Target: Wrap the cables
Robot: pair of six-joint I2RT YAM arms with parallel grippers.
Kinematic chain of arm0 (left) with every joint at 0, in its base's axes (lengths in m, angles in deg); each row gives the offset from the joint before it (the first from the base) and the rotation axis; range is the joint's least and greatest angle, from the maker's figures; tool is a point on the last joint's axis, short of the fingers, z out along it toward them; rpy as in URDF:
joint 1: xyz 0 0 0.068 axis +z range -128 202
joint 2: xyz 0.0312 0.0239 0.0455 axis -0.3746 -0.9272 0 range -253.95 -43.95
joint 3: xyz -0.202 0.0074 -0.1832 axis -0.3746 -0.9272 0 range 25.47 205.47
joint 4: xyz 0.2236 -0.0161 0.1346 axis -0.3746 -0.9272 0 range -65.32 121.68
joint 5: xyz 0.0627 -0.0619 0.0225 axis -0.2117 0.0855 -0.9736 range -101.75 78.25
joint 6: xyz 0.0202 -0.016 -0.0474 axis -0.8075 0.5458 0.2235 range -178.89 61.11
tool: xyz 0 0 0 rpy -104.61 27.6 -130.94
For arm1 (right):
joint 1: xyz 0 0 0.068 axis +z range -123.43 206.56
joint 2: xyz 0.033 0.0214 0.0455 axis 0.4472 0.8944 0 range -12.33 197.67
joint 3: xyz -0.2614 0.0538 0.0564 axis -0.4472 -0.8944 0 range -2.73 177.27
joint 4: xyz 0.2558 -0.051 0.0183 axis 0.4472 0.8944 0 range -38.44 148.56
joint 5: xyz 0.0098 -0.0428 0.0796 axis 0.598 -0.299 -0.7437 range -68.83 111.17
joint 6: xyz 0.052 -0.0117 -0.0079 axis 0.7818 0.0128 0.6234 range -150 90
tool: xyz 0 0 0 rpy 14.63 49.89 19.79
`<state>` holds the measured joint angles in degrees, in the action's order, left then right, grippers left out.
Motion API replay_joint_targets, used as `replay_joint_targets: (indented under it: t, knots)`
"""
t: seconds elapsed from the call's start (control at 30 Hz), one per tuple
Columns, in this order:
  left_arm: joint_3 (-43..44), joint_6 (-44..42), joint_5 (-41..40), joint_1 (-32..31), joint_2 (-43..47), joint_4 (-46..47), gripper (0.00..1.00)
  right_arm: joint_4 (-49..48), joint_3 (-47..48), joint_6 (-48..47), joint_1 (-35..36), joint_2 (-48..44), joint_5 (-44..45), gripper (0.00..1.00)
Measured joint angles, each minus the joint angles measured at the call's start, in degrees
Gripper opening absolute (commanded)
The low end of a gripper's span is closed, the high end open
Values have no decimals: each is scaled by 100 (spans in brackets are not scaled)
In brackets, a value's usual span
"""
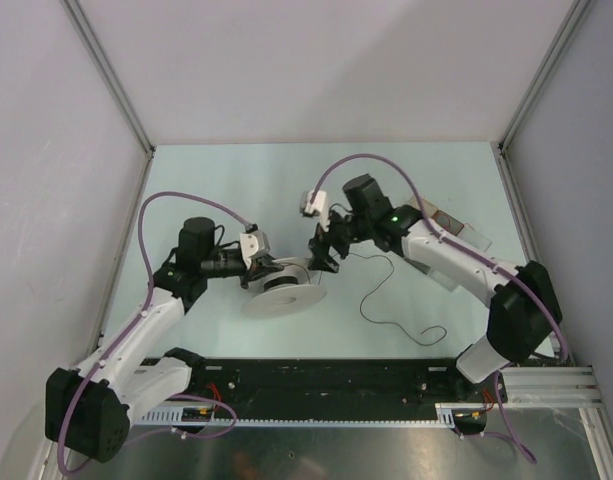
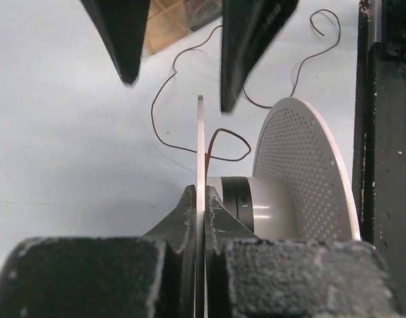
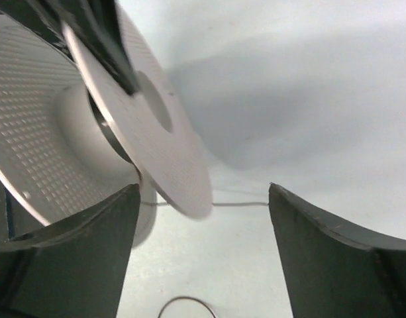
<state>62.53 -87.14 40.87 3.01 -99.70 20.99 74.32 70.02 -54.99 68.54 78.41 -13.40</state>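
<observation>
The white perforated spool is held tilted above the table at the centre. My left gripper is shut on the edge of the spool's thin flange; the hub and far flange show beside it. The thin dark cable trails from the spool to the right in loose curves across the table, and loops behind the flange in the left wrist view. My right gripper is open just right of the spool. In the right wrist view the cable runs straight across between its fingertips, partly hidden behind the spool flange.
A clear flat package lies behind the right arm. A black rail runs along the table's near edge. Grey walls close in the back and both sides.
</observation>
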Motion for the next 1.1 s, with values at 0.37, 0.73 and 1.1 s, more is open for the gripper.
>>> replay_joint_targets:
  t: [0.37, 0.73, 1.1]
  knots:
    - [188, 352, -87, 46, 490, -284, 0, 103, -76, 461, -1167, -1189, 332, 99]
    - [1318, 638, 317, 317, 868, -787, 0, 503, -490, -192, -1985, -1908, 125, 98]
    - [1937, 645, 1036, 393, 1117, -960, 0, -431, -1797, -535, -1908, -1703, -446, 99]
